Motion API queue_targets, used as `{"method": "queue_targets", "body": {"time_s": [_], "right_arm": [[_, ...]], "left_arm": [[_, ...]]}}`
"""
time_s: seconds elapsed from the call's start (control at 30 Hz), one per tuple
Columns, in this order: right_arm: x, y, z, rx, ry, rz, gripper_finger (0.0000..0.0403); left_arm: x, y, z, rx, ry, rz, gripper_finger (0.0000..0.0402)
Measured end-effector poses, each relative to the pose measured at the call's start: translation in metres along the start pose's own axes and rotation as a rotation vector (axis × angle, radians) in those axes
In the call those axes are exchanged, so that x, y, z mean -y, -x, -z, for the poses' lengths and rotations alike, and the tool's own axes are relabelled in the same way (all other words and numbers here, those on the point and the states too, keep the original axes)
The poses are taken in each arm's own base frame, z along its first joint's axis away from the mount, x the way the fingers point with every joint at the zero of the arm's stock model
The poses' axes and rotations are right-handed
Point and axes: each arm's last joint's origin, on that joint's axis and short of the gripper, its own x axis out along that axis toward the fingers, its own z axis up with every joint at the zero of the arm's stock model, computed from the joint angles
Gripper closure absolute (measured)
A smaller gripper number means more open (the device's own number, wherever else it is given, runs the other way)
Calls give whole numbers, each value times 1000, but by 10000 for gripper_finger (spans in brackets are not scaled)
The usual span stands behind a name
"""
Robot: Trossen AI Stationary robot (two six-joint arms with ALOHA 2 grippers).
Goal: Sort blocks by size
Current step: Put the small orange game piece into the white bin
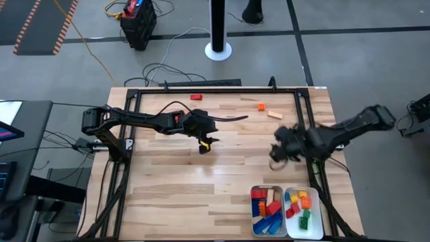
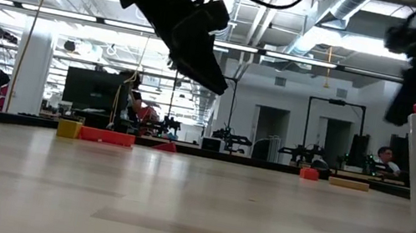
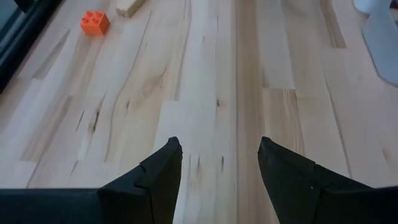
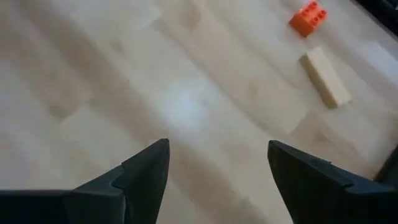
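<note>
Both arms are hanging over the bench with nothing in them. The left gripper (image 1: 205, 144) is hovering near the middle, jaws parted and empty; the right gripper (image 1: 278, 153) is hovering toward the right edge, jaws spread wide, also empty. A red block (image 1: 195, 97), an orange block (image 1: 261, 106) and a tan block (image 1: 275, 115) are lying near the far edge. Most of the rest are sitting in two white trays (image 1: 288, 214) at the near right corner.

The pale wooden plank table (image 1: 201, 181) stood on a grey concrete floor (image 1: 349, 60), where a white round-based post (image 1: 218, 27) rose beside loose dark cables (image 1: 161, 67). Beyond, a large open workroom showed white columns (image 2: 32, 70), long ceiling strip lights (image 2: 55, 15), exposed silver ducts (image 2: 340, 7) and distant seated people (image 2: 386, 156).
</note>
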Motion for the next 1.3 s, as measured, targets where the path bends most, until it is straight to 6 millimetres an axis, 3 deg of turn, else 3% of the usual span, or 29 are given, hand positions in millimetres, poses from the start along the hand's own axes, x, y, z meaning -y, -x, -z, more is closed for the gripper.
{"method": "queue_targets", "body": {"time_s": [0.17, 0.4, 0.57, 0.83, 1.03, 1.3], "right_arm": [[29, -36, -36, 8, -65, 22, 101], [78, -68, -78, 119, -263, 63, 101], [90, -98, -99, 38, -284, 80, 101], [105, -135, -160, -208, -294, 163, 101], [105, -178, -170, -347, -366, 157, 101], [104, -197, -174, -483, -425, 222, 101]], "left_arm": [[0, -1, -1, 60, -1, -5, 200], [1, -8, 22, 159, 2, -37, 200], [-1, -8, 24, 191, -16, -111, 200], [-1, -8, 24, 191, -38, -128, 200], [3, -9, 28, 157, -92, -117, 200], [4, -9, 32, 114, -172, -116, 200]]}}
